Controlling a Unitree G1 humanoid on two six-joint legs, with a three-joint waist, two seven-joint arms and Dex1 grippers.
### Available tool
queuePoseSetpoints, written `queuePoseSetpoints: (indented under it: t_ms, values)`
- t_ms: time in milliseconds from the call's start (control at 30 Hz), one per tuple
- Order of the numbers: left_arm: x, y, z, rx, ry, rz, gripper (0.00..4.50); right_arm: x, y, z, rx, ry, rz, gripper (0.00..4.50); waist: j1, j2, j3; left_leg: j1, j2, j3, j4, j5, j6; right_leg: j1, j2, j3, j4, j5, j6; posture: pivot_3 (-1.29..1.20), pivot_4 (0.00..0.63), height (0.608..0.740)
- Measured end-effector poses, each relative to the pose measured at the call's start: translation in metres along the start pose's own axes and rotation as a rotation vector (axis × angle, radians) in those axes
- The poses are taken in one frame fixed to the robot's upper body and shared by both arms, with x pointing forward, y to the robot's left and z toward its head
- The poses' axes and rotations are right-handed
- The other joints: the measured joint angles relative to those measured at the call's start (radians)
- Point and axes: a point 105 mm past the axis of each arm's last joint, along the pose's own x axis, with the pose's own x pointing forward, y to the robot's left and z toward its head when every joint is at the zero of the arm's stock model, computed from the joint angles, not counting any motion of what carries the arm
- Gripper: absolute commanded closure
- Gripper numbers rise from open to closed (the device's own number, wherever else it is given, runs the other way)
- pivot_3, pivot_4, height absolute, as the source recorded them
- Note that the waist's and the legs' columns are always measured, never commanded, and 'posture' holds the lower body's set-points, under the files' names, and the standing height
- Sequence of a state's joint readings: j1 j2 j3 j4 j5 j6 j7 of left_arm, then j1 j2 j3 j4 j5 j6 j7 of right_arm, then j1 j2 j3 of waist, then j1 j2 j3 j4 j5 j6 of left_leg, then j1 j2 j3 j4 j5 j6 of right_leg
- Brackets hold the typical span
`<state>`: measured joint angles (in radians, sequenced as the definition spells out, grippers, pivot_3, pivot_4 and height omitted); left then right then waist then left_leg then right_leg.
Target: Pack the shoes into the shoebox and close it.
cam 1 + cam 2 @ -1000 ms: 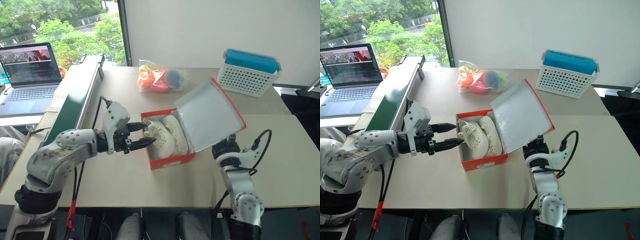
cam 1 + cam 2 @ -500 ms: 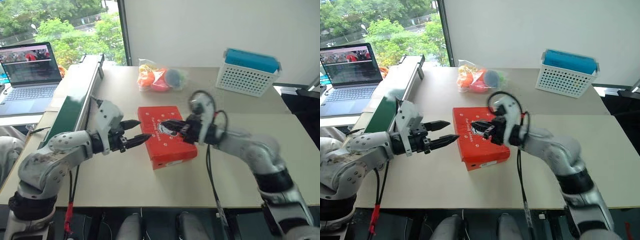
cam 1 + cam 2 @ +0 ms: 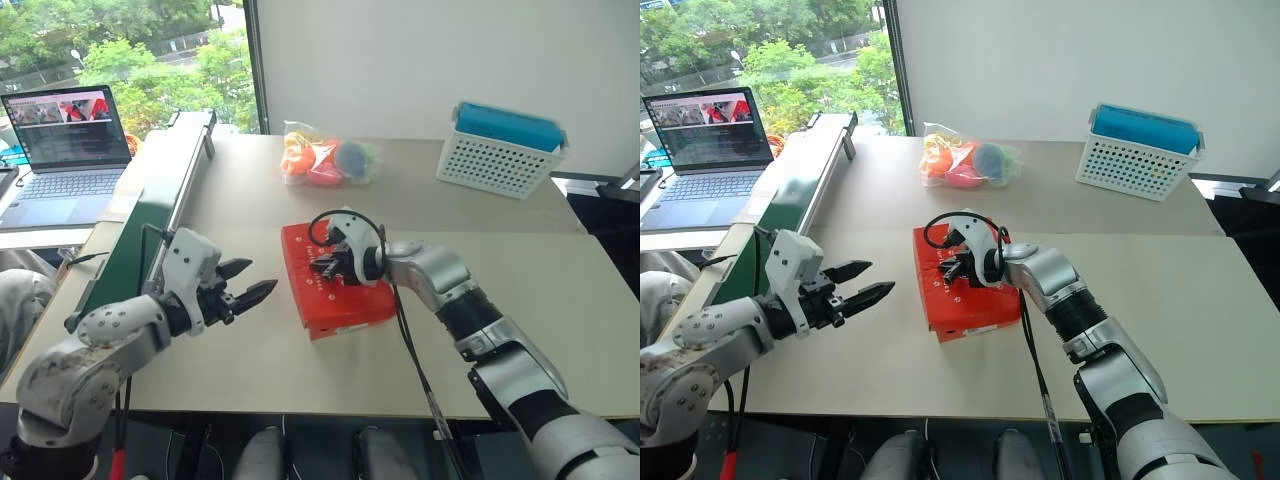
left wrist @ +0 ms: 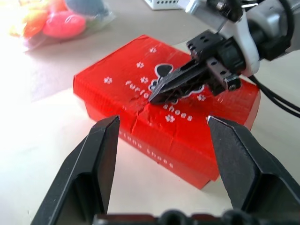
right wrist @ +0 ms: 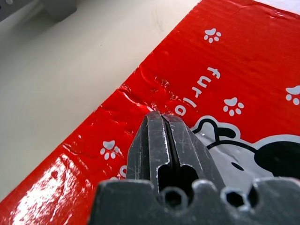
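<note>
The shoebox [image 3: 335, 281] is lying closed on the bench [image 3: 560, 290], so the shoes are presumably inside. The right gripper [image 3: 325, 266], fingers pressed together and holding nothing, is bearing its tips on the lid, probably to seat it flat. The left gripper [image 3: 250, 290] is hovering beside the box with fingers spread wide and empty, likely clearing the way. The lid is showing paw prints, a cartoon animal and partly legible lettering ending in "shoes".
</note>
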<state>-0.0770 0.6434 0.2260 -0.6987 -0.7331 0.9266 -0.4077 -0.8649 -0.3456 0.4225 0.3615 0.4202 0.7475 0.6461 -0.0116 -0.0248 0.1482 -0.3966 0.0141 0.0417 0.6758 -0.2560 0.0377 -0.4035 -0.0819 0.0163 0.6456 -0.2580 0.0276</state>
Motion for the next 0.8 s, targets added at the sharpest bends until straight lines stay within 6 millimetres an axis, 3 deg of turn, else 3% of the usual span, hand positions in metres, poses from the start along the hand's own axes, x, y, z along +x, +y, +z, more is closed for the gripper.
queuePoseSetpoints:
  t_ms: [267, 367, 467, 600, 700, 800]
  values:
    - [0.0, 0.017, -0.011, -0.044, -0.067, 0.173, 1.31, -0.021, -0.017, 0.003, 0.173, -0.165, -0.06, 4.47, 0.004, 0.0, 0.0, -0.002, -0.001, -0.002, 0.0, 0.0, 0.0, -0.001, -0.009, -0.002, 0.0, 0.0, 0.0, 0.0, 0.15, 0.74]
    - [-0.001, 0.029, -0.022, -0.077, -0.078, 0.26, 1.31, -0.051, -0.041, 0.008, 0.263, -0.292, -0.142, 4.47, 0.003, 0.0, 0.0, -0.009, -0.001, -0.002, 0.0, 0.0, 0.0, -0.008, -0.01, -0.002, 0.0, 0.0, 0.0, 0.0, 0.15, 0.74]
    - [0.001, 0.041, -0.025, -0.113, -0.125, 0.345, 1.31, -0.097, -0.066, 0.016, 0.26, -0.382, -0.252, 4.47, 0.009, 0.0, 0.0, -0.019, -0.002, -0.001, 0.001, 0.0, 0.0, -0.018, -0.009, -0.002, 0.002, 0.0, 0.0, 0.0, 0.15, 0.74]
    - [-0.007, 0.069, -0.033, -0.153, -0.164, 0.509, 1.31, -0.153, -0.105, -0.013, 0.135, -0.265, -0.548, 4.47, 0.012, 0.0, 0.0, -0.019, -0.002, 0.001, 0.001, 0.0, 0.0, -0.018, -0.008, -0.002, 0.001, 0.0, 0.0, 0.0, 0.15, 0.74]
    - [-0.013, 0.086, -0.032, -0.148, -0.194, 0.608, 1.31, -0.168, -0.119, -0.038, 0.037, -0.152, -0.686, 4.47, 0.002, 0.0, 0.0, -0.017, -0.002, 0.004, 0.002, 0.001, 0.001, -0.017, -0.007, -0.001, 0.002, 0.0, 0.0, 0.0, 0.15, 0.74]
    - [-0.017, 0.103, -0.039, -0.126, -0.208, 0.719, 1.31, -0.168, -0.117, -0.058, -0.05, -0.125, -0.72, 4.47, -0.001, 0.0, 0.0, -0.015, -0.002, 0.005, 0.002, 0.001, 0.001, -0.015, -0.001, 0.0, 0.002, 0.0, 0.0, 0.0, 0.15, 0.74]
